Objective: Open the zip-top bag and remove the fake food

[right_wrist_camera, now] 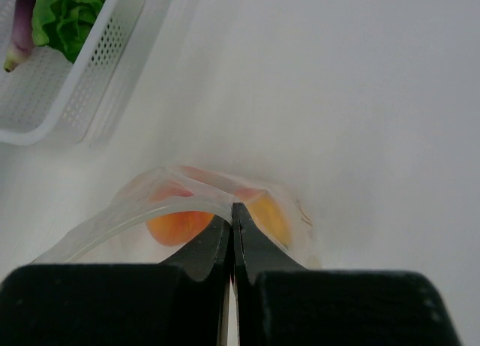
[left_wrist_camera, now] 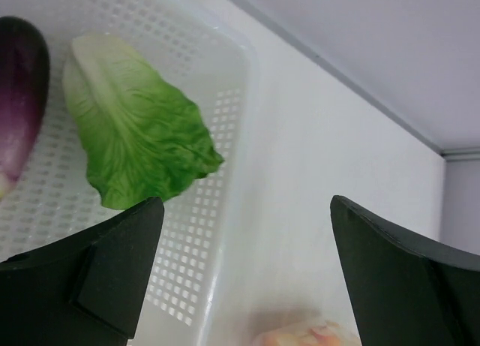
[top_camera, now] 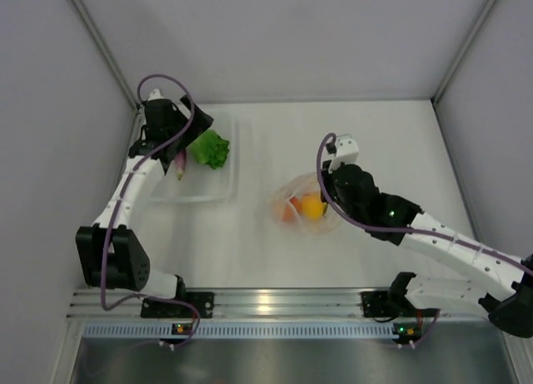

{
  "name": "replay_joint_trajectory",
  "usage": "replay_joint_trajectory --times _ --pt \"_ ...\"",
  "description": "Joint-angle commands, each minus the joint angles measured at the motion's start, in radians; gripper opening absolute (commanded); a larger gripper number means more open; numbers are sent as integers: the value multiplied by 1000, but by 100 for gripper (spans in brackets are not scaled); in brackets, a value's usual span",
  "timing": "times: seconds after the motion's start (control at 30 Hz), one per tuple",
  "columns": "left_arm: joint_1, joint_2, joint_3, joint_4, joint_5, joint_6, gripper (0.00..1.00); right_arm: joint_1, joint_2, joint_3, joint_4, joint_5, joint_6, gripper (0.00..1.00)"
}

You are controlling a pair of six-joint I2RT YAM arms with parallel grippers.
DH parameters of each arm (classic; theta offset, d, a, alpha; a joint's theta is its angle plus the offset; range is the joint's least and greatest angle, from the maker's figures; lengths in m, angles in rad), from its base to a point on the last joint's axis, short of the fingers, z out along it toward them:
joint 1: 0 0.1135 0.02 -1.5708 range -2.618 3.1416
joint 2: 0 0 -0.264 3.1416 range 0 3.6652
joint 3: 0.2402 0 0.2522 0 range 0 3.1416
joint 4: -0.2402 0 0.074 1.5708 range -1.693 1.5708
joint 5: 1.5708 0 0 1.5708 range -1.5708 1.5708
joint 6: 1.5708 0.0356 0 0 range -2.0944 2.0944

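Observation:
The zip-top bag (top_camera: 304, 207) lies mid-table with its mouth pulled open, and an orange-red and a yellow fake fruit (top_camera: 313, 206) sit inside. My right gripper (top_camera: 326, 192) is shut on the bag's rim (right_wrist_camera: 150, 215), holding it up; the fruits (right_wrist_camera: 176, 226) show through the plastic just beyond the closed fingertips (right_wrist_camera: 234, 207). My left gripper (top_camera: 190, 134) hangs over the white tray (top_camera: 204, 192), open, with nothing between its fingers (left_wrist_camera: 247, 203). In the tray lie the green lettuce (left_wrist_camera: 135, 128) and, beside it, the purple eggplant (left_wrist_camera: 19, 98).
The perforated tray's rim (left_wrist_camera: 210, 233) runs below the left fingers, and the bag's edge (left_wrist_camera: 315, 335) shows at the bottom of that view. White walls enclose the table on the left, back and right. The arm bases stand along the near rail.

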Motion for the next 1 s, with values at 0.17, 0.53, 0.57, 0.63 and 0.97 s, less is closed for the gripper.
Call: replay_joint_trajectory --times 0.17,0.53,0.57,0.63,0.97 --pt "-111 -226 43 19 211 42 97 -12 93 219 -190 47 110 0" --pt "-448 -338 63 13 288 122 96 -13 181 315 -251 44 124 0" --pt "-493 -347 61 14 286 119 96 -15 189 318 -253 43 122 0" --pt "-536 -351 51 22 304 93 96 -16 208 325 -250 30 127 0" --pt "-713 -421 -147 140 183 -88 81 -72 236 279 -175 -43 156 0"
